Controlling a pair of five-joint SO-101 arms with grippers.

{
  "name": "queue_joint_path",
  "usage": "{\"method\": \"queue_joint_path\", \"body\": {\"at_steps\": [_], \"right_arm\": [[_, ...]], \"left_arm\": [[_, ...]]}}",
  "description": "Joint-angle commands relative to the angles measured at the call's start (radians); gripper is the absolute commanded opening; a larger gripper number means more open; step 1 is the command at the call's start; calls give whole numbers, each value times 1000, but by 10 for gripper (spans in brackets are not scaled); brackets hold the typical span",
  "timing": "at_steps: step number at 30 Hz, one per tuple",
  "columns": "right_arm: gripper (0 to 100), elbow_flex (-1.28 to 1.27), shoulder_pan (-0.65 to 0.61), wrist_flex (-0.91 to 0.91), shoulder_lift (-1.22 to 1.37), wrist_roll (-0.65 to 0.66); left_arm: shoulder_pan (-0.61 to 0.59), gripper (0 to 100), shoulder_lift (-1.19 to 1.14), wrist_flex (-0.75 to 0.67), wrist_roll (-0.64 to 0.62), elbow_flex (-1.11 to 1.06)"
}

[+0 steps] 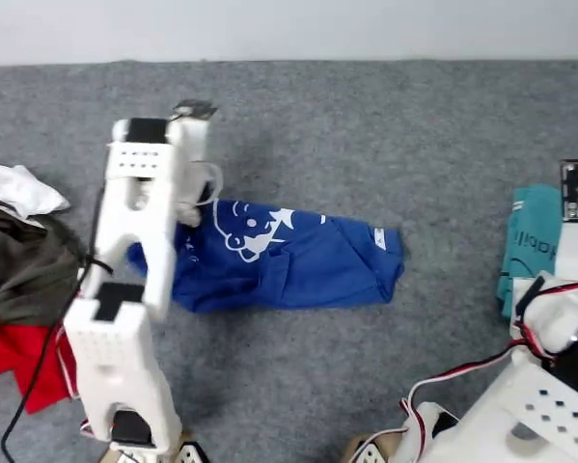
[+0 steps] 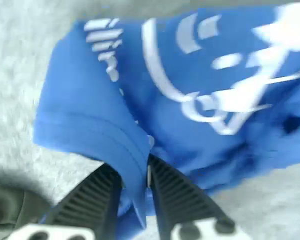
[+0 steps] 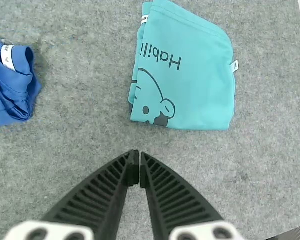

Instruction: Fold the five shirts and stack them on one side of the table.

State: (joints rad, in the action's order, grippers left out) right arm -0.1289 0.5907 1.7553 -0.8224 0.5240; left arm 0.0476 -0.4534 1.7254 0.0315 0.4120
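A blue shirt with a white print lies half folded across the middle of the grey table. My left gripper is shut on a fold of this blue shirt at its left end, where the left arm leans over it. A teal shirt lies folded flat at the right side of the table, the teal shirt partly hidden by my right arm. My right gripper is shut on nothing, over bare carpet just short of the teal shirt.
A heap of unfolded shirts sits at the left edge: white, olive and red. The blue shirt's collar end lies left of the teal one. Grey carpet stretches behind the shirts.
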Motion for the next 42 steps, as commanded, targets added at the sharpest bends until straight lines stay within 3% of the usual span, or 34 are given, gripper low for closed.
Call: {"method": "queue_joint_path", "body": {"at_steps": [1, 13, 22, 31, 33, 37, 42], "right_arm": [[9, 3, 10, 28, -5, 6], [9, 3, 12, 31, -1, 2], [9, -68, 10, 28, -10, 8], [9, -94, 13, 27, -12, 8], [9, -94, 13, 28, -12, 8], [9, -94, 13, 31, -12, 8], [9, -94, 13, 33, -12, 5]], "left_arm": [[115, 14, 189, 31, -37, 4], [422, 14, 279, 18, -35, 7], [565, 14, 249, -127, -35, 5], [652, 21, 74, -269, -89, 8], [666, 61, 60, -276, -98, 8], [652, 233, 63, -252, -123, 12], [586, 246, 60, -118, -81, 154]]}}
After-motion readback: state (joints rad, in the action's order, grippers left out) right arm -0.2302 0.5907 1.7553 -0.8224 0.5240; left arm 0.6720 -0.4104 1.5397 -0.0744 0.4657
